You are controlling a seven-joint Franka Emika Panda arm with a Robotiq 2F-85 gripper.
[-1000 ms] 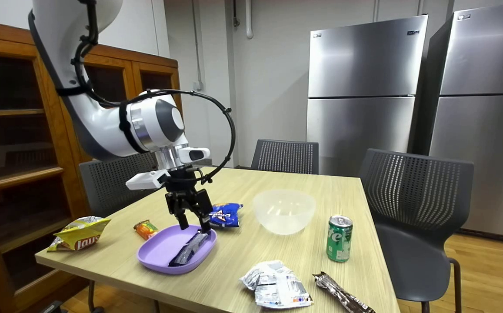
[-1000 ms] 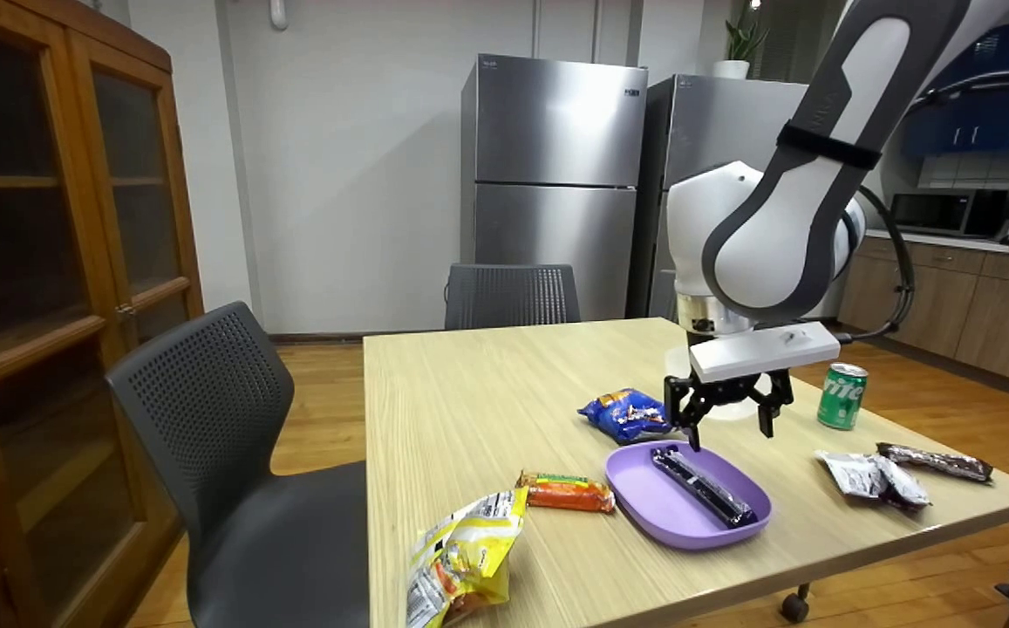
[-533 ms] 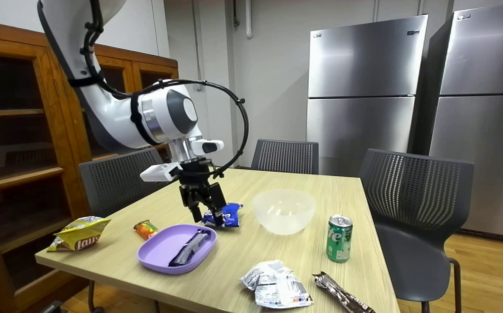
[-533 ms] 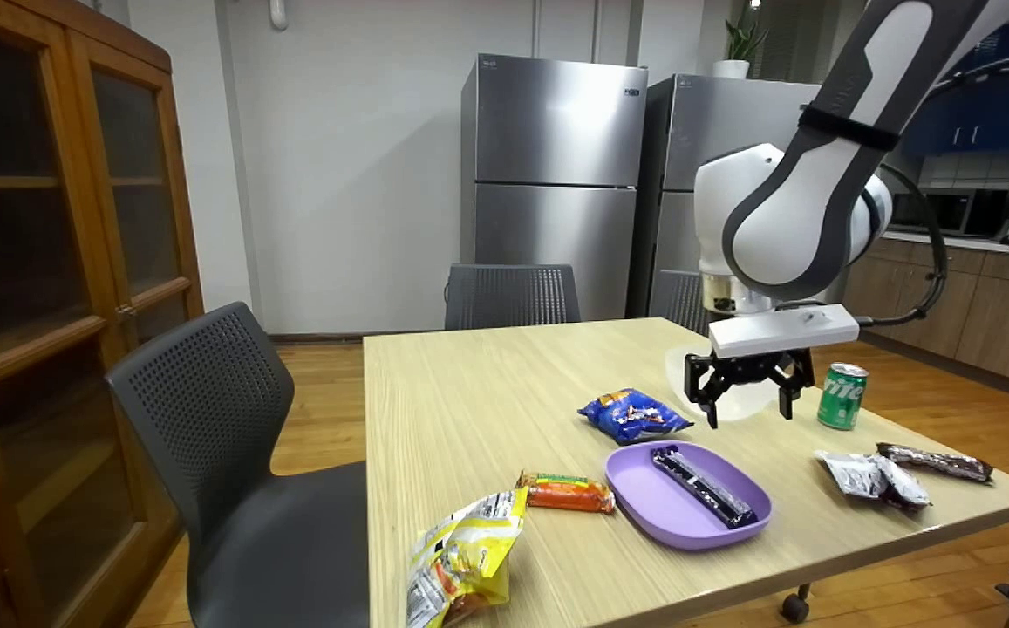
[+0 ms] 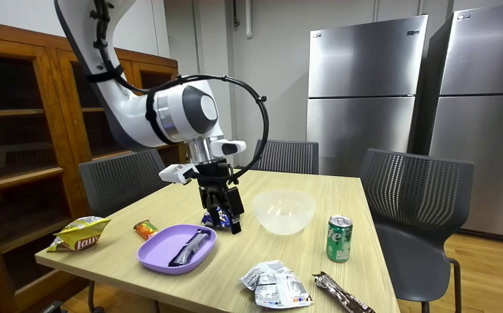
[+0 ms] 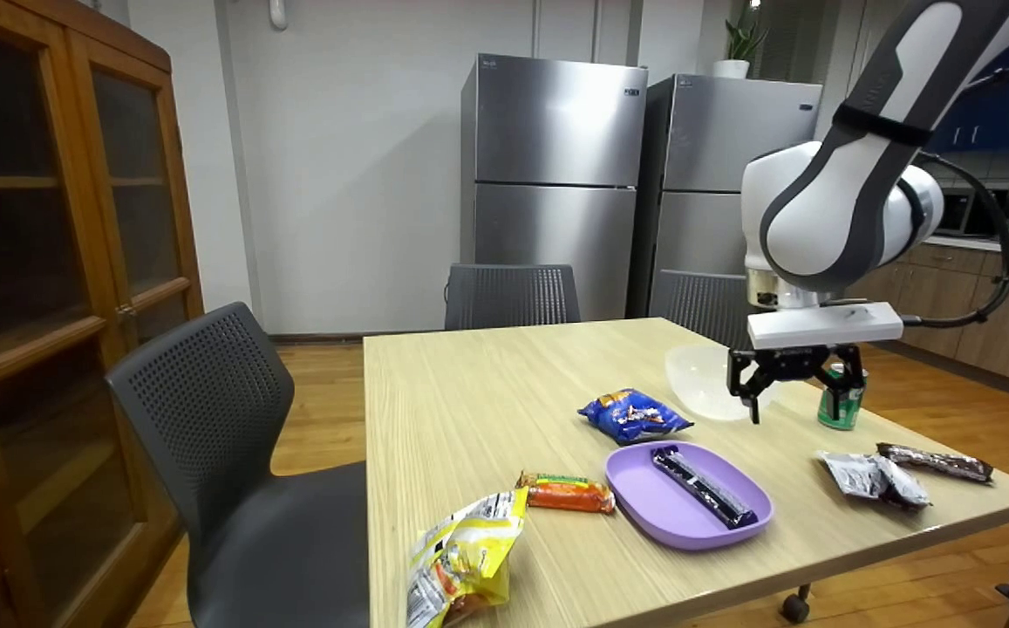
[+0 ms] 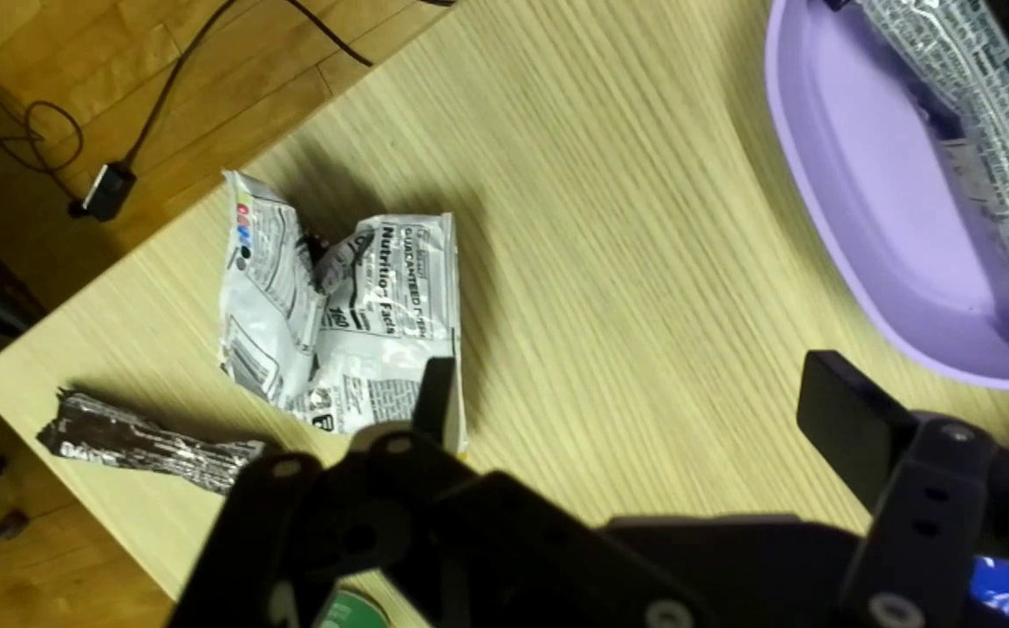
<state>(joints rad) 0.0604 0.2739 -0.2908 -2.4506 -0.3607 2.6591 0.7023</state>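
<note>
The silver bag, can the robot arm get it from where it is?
Probably yes. The gripper looks open and empty, and nothing lies on top of the silver bag. The gripper would first have to move across and down.

Three bags (image 6: pixel 632 416), one bowl (image 5: pixel 284 213), one can (image 5: pixel 339 239)
</note>
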